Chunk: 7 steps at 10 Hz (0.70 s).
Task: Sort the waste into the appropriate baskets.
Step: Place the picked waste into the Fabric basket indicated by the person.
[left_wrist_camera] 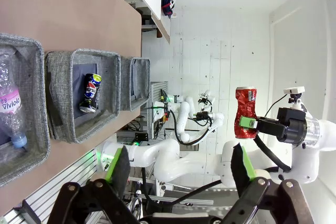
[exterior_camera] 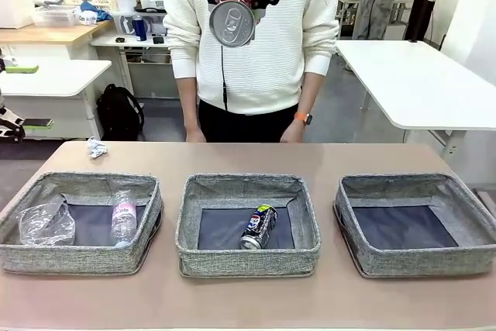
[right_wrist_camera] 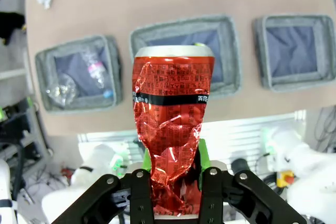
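Between right fingers point(right_wrist_camera: 203, 162), crushed red can point(right_wrist_camera: 170, 124), end-on from front

A long white table point(exterior_camera: 422, 83) stood far right, a smaller white desk point(exterior_camera: 54, 77) far left, and a black backpack point(exterior_camera: 120, 112) leaned beside it on the grey floor point(exterior_camera: 353, 110)

Crushed red can point(right_wrist_camera: 170, 129) of glossy, creased metal, dark blue Pepsi can point(exterior_camera: 258, 227) shiny, baskets point(exterior_camera: 248, 257) of rough grey woven cloth, clear plastic cup point(exterior_camera: 46, 224) thin and crinkled, smooth clear plastic bottle point(exterior_camera: 123, 218), crumpled white paper ball point(exterior_camera: 96, 147), matt smooth brown bench point(exterior_camera: 248, 156).
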{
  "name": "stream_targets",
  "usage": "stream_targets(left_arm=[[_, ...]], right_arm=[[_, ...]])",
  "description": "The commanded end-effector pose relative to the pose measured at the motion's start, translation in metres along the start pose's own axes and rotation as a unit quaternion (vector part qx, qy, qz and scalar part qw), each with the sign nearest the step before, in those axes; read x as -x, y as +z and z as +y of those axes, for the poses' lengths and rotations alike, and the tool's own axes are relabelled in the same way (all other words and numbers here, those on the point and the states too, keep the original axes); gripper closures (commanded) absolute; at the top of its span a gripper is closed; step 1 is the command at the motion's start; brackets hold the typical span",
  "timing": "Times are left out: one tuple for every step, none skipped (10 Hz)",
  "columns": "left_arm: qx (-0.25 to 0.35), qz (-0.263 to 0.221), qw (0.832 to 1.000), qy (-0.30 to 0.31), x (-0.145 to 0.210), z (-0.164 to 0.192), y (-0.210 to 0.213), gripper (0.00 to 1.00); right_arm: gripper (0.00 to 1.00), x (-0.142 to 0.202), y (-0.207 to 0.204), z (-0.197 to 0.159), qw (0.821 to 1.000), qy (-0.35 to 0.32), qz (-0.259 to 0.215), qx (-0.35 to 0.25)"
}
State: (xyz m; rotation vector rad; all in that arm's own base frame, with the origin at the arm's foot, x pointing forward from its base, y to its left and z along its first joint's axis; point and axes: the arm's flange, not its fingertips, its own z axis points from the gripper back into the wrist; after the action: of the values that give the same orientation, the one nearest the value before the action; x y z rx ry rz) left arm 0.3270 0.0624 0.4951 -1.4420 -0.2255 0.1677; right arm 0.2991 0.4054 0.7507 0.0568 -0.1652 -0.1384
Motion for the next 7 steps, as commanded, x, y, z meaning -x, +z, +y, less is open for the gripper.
stream_targets(left_arm=[[0.007, 0.001, 1.000, -0.002, 0.0007, -0.0027, 0.0002, 0.00], [0.007, 0.001, 1.000, -0.002, 0.0007, -0.0027, 0.0002, 0.00], [0.007, 0.001, 1.000, -0.002, 0.0007, -0.0027, 0.0002, 0.00], [0.007, 0.001, 1.000, -0.002, 0.0007, -0.0027, 0.0002, 0.00], [0.007, 0.001, 1.000, -0.002, 0.0007, -0.0027, 0.0002, 0.00], [0.007, 0.001, 1.000, -0.002, 0.0007, -0.0027, 0.0002, 0.00], [0.007, 0.001, 1.000, -0.002, 0.0007, -0.0027, 0.0002, 0.00]], right_arm=[[0.65, 0.0009, 0.0007, -0.0014, 1.000, -0.001, 0.001, -0.001], [0.65, 0.0009, 0.0007, -0.0014, 1.000, -0.001, 0.001, -0.001], [0.65, 0.0009, 0.0007, -0.0014, 1.000, -0.001, 0.001, -0.001], [0.65, 0.0009, 0.0007, -0.0014, 1.000, -0.001, 0.001, -0.001], [0.65, 0.0009, 0.0007, -0.0014, 1.000, -0.001, 0.001, -0.001], [0.65, 0.0009, 0.0007, -0.0014, 1.000, -0.001, 0.001, -0.001], [0.65, 0.0009, 0.0007, -0.0014, 1.000, -0.001, 0.001, -0.001]])
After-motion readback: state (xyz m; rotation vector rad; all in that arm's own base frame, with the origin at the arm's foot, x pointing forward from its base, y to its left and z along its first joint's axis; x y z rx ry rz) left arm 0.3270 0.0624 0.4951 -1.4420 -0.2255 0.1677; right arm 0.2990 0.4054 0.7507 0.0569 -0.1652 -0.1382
